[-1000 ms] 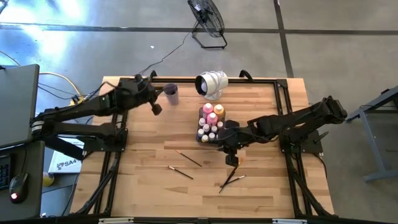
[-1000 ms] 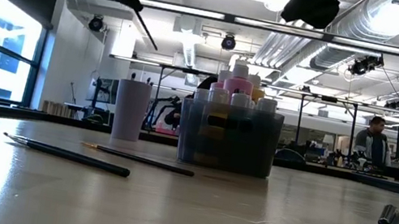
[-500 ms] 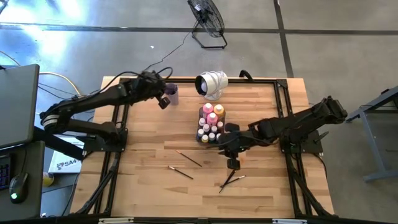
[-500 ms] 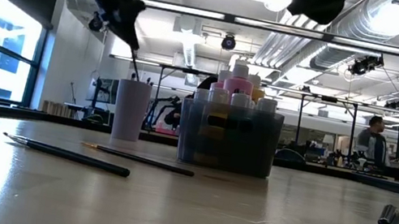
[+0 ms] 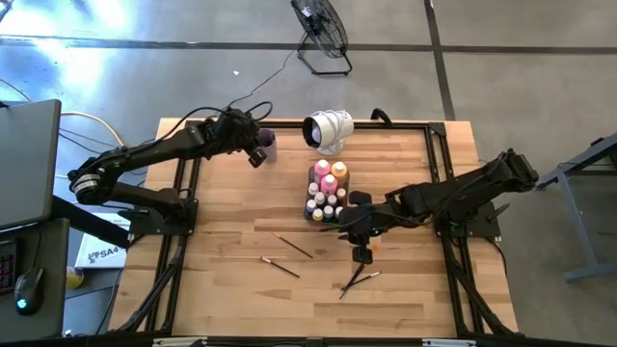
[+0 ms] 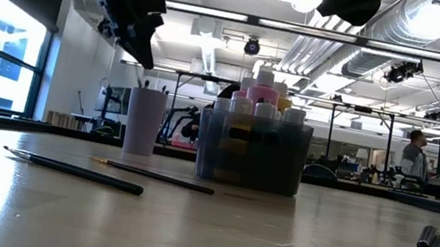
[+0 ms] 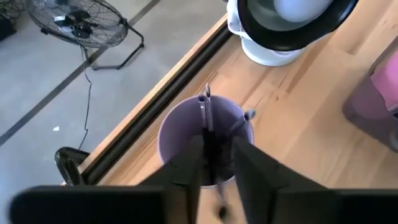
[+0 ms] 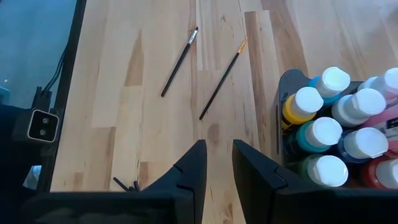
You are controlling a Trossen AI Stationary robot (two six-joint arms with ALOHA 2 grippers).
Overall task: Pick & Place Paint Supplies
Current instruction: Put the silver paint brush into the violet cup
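Observation:
My left gripper hovers open just above the mouth of the lilac cup at the table's far left. Three dark paintbrushes stand in the cup, tips above the rim. My right gripper stands open over bare wood near the tray of paint bottles, holding nothing. More paintbrushes lie flat on the table: one, a second and a crossed pair.
A white round lamp sits at the table's far edge, right of the cup. A black frame rail runs round the tabletop. Bare wood lies between the loose brushes and the near edge.
My left gripper has swung toward the cup and sunk, tipping further downward, carrying a long dark paintbrush. It has let go: the brush, first slanting below the fingers, now stands in the cup.

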